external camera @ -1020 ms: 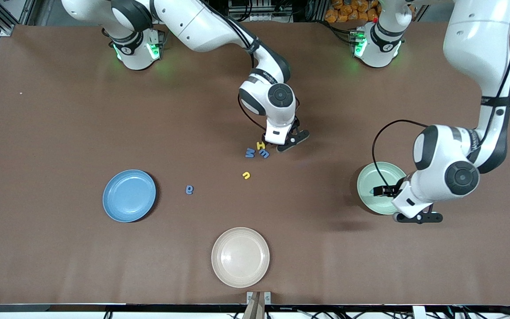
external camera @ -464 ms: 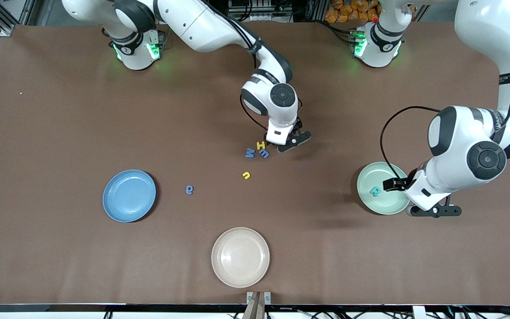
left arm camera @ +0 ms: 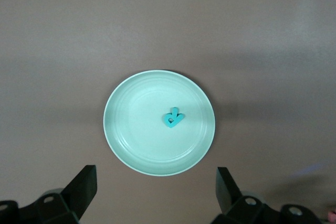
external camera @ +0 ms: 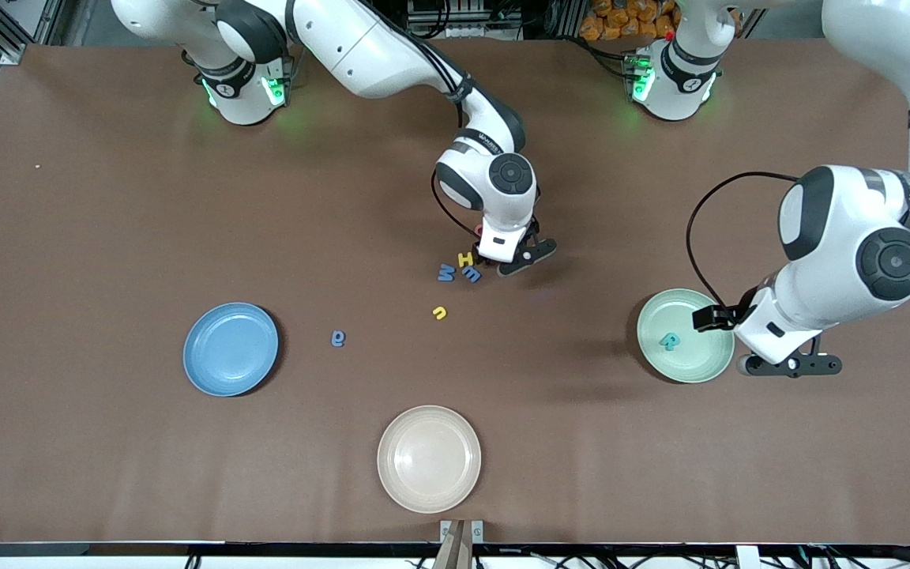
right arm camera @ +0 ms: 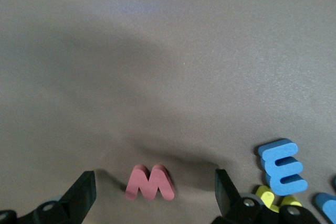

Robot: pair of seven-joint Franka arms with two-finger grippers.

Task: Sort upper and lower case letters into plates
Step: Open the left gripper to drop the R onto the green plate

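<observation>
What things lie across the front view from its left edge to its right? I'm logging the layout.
Blue plate → blue letter → beige plate → right end effector → green plate → left end effector.

The left gripper (left arm camera: 155,192), jaws spread wide and empty, has lifted up and away from the pale green plate (external camera: 686,335) toward the left arm's end of the table, uncovering the teal letter R (external camera: 669,341) lying in it. The right gripper (right arm camera: 152,195), also open, has edged slightly lower over the red letter M (right arm camera: 149,182).
</observation>
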